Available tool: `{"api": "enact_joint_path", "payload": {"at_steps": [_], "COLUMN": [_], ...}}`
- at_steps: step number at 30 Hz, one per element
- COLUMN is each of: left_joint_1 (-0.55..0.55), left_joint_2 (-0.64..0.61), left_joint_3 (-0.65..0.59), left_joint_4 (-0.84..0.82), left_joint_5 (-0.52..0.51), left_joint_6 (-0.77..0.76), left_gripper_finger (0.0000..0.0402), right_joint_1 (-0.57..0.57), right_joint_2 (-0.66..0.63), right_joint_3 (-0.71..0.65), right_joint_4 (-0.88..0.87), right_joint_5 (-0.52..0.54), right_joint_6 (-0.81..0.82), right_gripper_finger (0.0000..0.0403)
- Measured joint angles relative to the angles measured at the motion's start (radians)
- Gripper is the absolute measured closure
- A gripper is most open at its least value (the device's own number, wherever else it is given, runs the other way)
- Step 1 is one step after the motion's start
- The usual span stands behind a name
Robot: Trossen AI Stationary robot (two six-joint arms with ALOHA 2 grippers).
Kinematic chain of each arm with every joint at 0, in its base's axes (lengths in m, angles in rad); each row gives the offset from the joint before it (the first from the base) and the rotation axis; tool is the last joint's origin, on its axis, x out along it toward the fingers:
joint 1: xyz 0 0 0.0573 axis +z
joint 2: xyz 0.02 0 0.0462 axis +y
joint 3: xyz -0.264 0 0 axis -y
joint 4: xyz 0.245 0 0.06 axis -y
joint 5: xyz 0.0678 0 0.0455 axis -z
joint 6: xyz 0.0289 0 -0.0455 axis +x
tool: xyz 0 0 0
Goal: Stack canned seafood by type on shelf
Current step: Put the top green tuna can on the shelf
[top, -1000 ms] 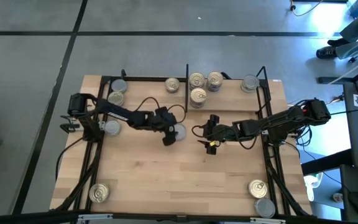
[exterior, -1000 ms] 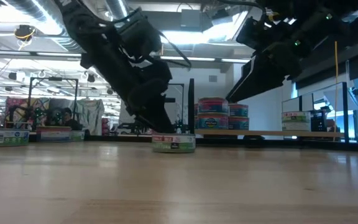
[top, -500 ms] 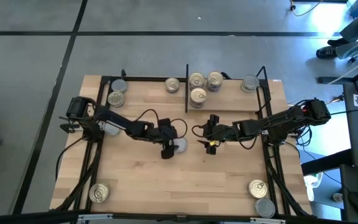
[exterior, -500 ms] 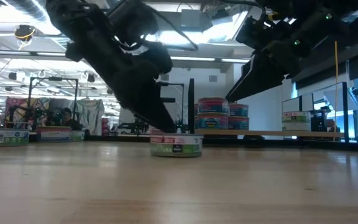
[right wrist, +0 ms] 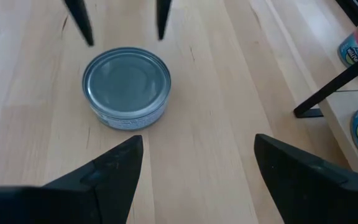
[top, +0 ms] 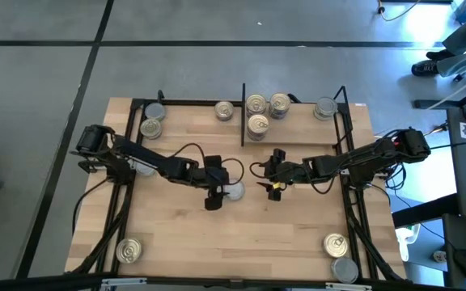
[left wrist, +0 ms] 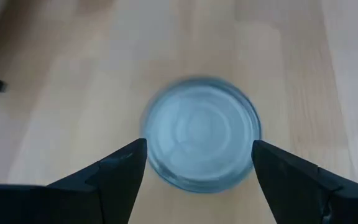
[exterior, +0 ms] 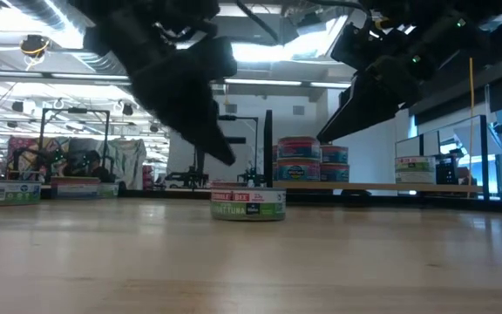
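Note:
A low tin with a plain grey lid (top: pixel 234 191) (left wrist: pixel 197 140) (right wrist: pixel 127 87) stands on its base on the bare tabletop, near the middle. My left gripper (top: pixel 216 200) (left wrist: pixel 197 155) is open just above the tin, on its left and near side. In the low view its fingertips (exterior: pixel 225 155) are clear above the tin (exterior: pixel 247 203). My right gripper (top: pixel 272 183) (right wrist: pixel 197 174) hovers open to the tin's right. The shelf (top: pixel 188 121) runs along the far edge, and several tins stand on it.
A black divider (top: pixel 243 117) stands at the shelf's left end. Gold-lidded tins (top: pixel 257 113) cluster just right of it, some stacked (exterior: pixel 299 159). Loose tins stand at the near left corner (top: pixel 128 250), at the near right corner (top: pixel 340 255) and under the left arm (top: pixel 144 166).
My left gripper went toward the table's near edge, and the grey-lidded tin slid that way with it, staying upright. The gripper then rose off the tin, which stays where it stopped. My right arm kept still.

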Motion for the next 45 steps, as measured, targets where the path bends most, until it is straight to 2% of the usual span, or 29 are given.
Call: {"api": "enact_joint_path", "payload": {"at_steps": [6,13,19,27,36,41,45], "left_joint_1": [-0.019,-0.002,-0.006,0.007,0.009,0.023,0.027], "left_joint_2": [0.021,0.035,0.043,0.047,0.025,0.053,0.075], "left_joint_3": [-0.007,-0.006,-0.007,-0.016,-0.005,-0.01,-0.011], "left_joint_4": [0.026,0.024,-0.009,-0.021,0.035,0.075,0.071], "left_joint_5": [0.003,0.004,0.049,0.042,0.049,0.049,0.054], "left_joint_6": [0.046,0.042,0.06,0.047,0.034,0.038,0.038], "left_gripper_finger": [0.0111,0.0111,0.0112,0.0112,0.0112,0.0112,0.013], "right_joint_1": [0.0,0.0,0.0,0.0,0.0,0.0,0.0], "right_joint_2": [0.0,0.0,0.0,0.0,0.0,0.0,0.0], "right_joint_3": [0.0,0.0,0.0,0.0,0.0,0.0,0.0], "right_joint_4": [0.002,0.002,0.001,0.001,0.005,0.004,0.002], "right_joint_5": [0.0,0.0,0.0,0.0,0.0,0.0,0.0], "right_joint_6": [0.0,-0.001,-0.001,-0.001,-0.001,-0.002,-0.002], "right_gripper_finger": [0.0095,0.0095,0.0095,0.0095,0.0095,0.0095,0.0095]}}
